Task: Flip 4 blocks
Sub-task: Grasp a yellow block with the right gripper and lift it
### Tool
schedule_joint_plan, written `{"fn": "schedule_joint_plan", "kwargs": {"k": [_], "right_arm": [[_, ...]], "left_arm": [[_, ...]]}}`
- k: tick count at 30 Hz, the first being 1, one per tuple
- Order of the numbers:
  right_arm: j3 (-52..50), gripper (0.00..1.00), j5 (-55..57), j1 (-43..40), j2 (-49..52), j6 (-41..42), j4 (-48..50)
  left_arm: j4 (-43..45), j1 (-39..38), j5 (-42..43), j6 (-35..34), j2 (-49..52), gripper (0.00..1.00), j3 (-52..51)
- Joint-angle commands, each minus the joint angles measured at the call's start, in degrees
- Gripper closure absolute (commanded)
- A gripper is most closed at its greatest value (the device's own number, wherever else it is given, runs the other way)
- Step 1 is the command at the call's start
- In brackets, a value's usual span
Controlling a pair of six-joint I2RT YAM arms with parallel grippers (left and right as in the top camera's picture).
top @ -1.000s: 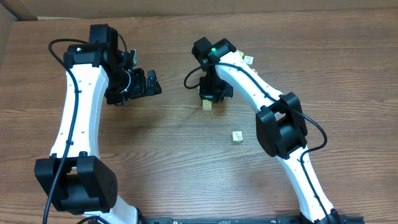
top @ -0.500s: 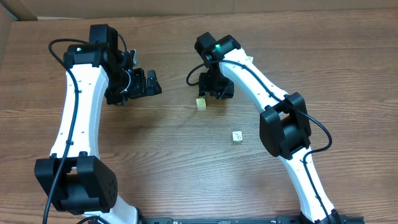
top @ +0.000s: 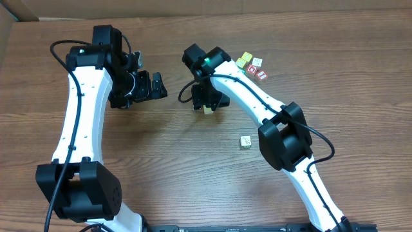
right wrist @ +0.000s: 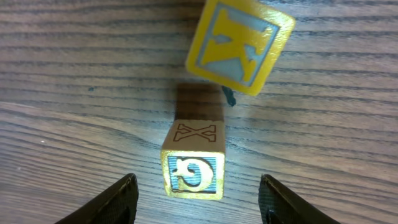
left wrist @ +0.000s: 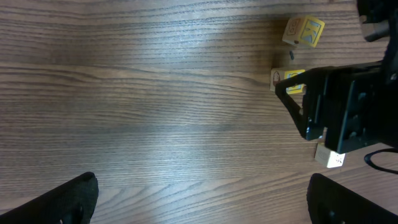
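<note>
Mostly it is wood: a brown counter (top: pixel 161 167) with long, streaky grain running side to side, matte and evenly lit, with a soft pale sheen in the left wrist view. Along its far edge and at the far left corner stands plain tan cardboard (top: pixel 6 16). Nothing more of the room shows.

The right hand (top: pixel 206 102) hangs low over the middle of the counter, its fingers (right wrist: pixel 118 199) apart. Between them, touched by neither, sits the X block (right wrist: pixel 193 158): an X on its cream side, and a blue-striped G in a yellow frame on its top. Just beyond it is the yellow K block (right wrist: pixel 239 40), turned askew, with a dark shadow between the two. From above only one pale block (top: pixel 208 109) peeks out at that hand's near edge; I cannot tell which one it is.

The left hand (top: pixel 147 87) hovers to the left over bare wood, fingers spread wide, holding nothing.

A lone cube (top: pixel 245 142) rests beside the right arm (top: pixel 286 138). A huddle of little cubes (top: pixel 253 67), yellow, white and red, lies toward the far edge.
</note>
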Motion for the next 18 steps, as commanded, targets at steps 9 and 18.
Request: {"fn": "schedule_joint_plan", "kwargs": {"k": [9,18], "right_arm": [[-0.7,0.43,3.0,0.5,-2.8,-0.4,3.9],[-0.9,0.40,4.3,0.5,-2.8,-0.4,5.5]], "left_arm": [[0.1,-0.4,-0.3,-0.6,0.2,0.00,1.0],[0.1,-0.4,-0.3,-0.6,0.2,0.00,1.0]]}}
